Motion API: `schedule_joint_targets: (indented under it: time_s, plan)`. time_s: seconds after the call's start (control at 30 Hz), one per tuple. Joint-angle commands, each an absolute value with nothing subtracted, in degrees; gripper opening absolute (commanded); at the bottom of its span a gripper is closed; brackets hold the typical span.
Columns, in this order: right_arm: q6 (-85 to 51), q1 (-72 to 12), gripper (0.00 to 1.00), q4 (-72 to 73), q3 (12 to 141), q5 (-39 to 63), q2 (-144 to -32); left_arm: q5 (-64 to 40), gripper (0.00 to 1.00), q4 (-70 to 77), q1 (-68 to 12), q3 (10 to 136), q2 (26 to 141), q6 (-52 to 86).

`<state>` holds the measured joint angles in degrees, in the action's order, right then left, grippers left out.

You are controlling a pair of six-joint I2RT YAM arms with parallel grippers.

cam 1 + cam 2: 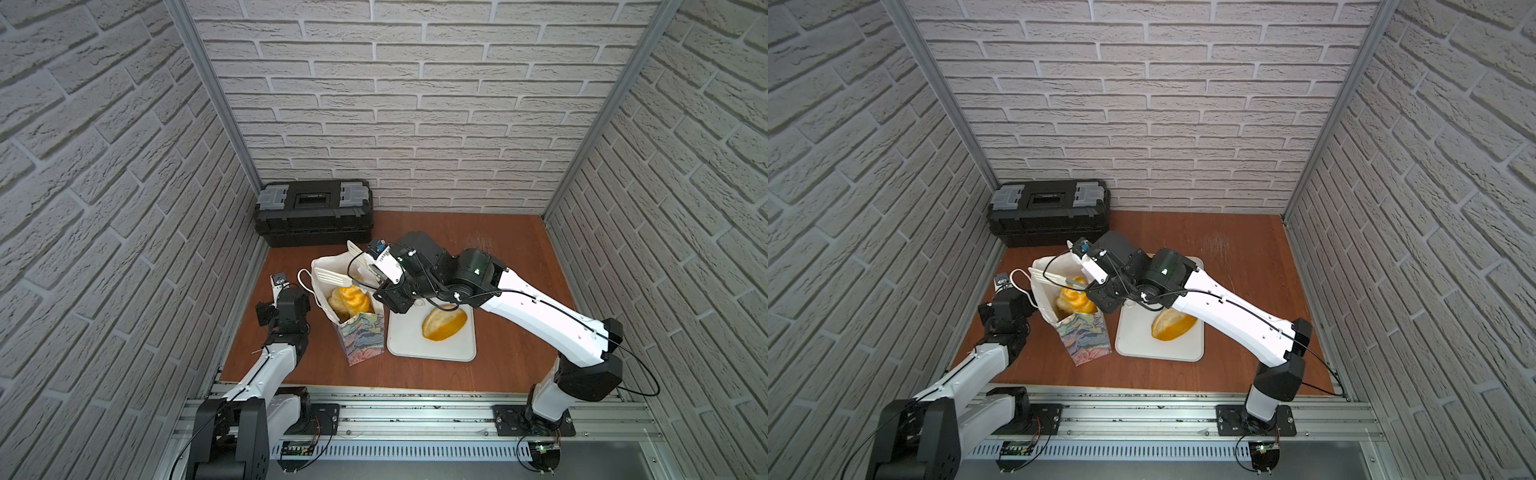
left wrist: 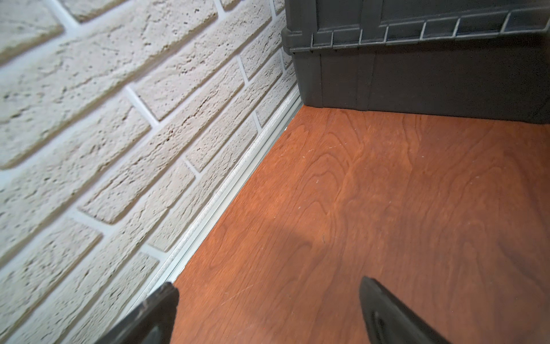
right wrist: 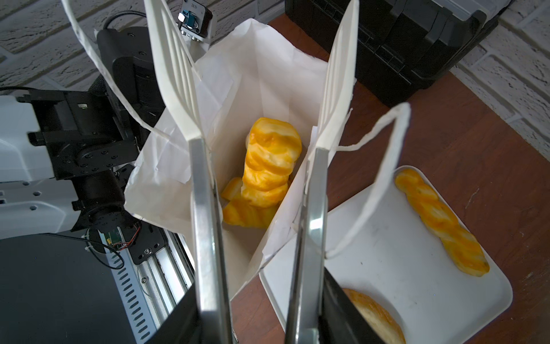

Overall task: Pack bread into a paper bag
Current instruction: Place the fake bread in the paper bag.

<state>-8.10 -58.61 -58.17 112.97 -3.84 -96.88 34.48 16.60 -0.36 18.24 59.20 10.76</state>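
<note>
The paper bag (image 1: 361,336) (image 1: 1086,338) stands upright left of the tray, its white lining (image 3: 262,74) showing. Golden bread pieces (image 1: 349,301) (image 1: 1073,301) (image 3: 268,166) lie inside it. My right gripper (image 1: 338,264) (image 3: 253,18), with long white slotted fingers, hangs over the bag's mouth, open with nothing between the fingers. A large oval loaf (image 1: 444,324) (image 1: 1173,326) (image 3: 378,315) and a braided stick (image 3: 443,226) lie on the tray. My left gripper (image 2: 268,297) is open and empty, low over the table to the left of the bag.
The white tray (image 1: 432,353) (image 1: 1163,353) (image 3: 401,283) sits right of the bag under my right arm. A black toolbox (image 1: 313,212) (image 1: 1050,212) (image 2: 416,74) stands at the back left. Brick walls close in three sides.
</note>
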Motion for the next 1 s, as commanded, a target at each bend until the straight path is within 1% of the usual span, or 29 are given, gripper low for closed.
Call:
schedule_joint_targets:
  time_s: [0.0, 0.13, 0.33, 0.47, 0.57, 0.77, 0.9, 0.97]
  plan:
    - [-7.12, -58.66, 0.54, -53.80, 115.49, -4.12, -93.54, 34.51, 0.98, 17.76, 0.00, 17.49, 58.56, 11.34]
    - [-4.84, -58.67, 0.54, -53.93, 118.90, -5.40, -93.02, 34.28, 0.98, 17.80, 0.00, 17.49, 58.71, 11.34]
    - [-0.08, -58.56, 0.55, -55.46, 126.10, -12.63, -94.09, 33.93, 0.98, 17.67, -0.01, 17.47, 58.44, 11.43]
    - [1.39, -58.06, 0.56, -58.40, 132.17, -15.96, -96.18, 33.78, 0.98, 17.75, 0.00, 17.40, 58.45, 11.43]
    - [1.68, -56.99, 0.56, -59.37, 134.09, -17.64, -96.51, 33.75, 0.98, 17.70, 0.00, 17.49, 58.35, 11.43]
    - [0.60, -51.31, 0.55, -60.07, 132.40, -17.96, -94.72, 33.68, 0.98, 17.74, 0.00, 17.49, 58.44, 11.43]
    - [-1.07, -45.73, 0.55, -58.38, 124.98, -15.67, -91.53, 33.66, 0.98, 17.67, 0.09, 17.49, 58.45, 11.46]
    - [-1.94, -43.50, 0.55, -56.40, 119.25, -14.75, -89.07, 33.65, 0.98, 17.66, 0.00, 17.40, 58.44, 11.44]
